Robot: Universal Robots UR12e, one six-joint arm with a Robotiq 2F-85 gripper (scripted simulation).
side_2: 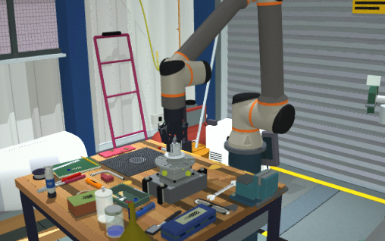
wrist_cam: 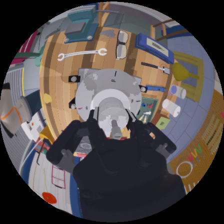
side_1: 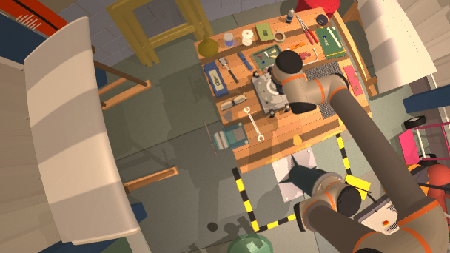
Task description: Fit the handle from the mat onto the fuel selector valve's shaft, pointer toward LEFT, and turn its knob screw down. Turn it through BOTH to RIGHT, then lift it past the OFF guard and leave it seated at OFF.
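At the middle of the workbench the grey fuel selector valve (side_2: 175, 178) (side_1: 267, 92) sits on its block base. Its round dial plate (wrist_cam: 110, 95) carries tick marks. The handle (wrist_cam: 112, 115) (side_2: 174, 149) sits on the valve's shaft at the dial's centre, with its small knob screw (wrist_cam: 115, 127) standing up from it. My gripper (wrist_cam: 113, 117) (side_2: 175, 143) comes straight down over the valve and is open over the handle. The dark ribbed mat (side_2: 132, 160) lies behind the valve. In the side camera the arm's wrist hides the handle.
A green parts tray (side_2: 129, 194) lies at the valve's front left, with jars (side_2: 108, 212) and a yellow funnel near the table edge. A blue case (side_2: 189, 221), glasses, a wrench (side_2: 221, 189) and a teal vise (side_2: 255, 185) lie to the front and right.
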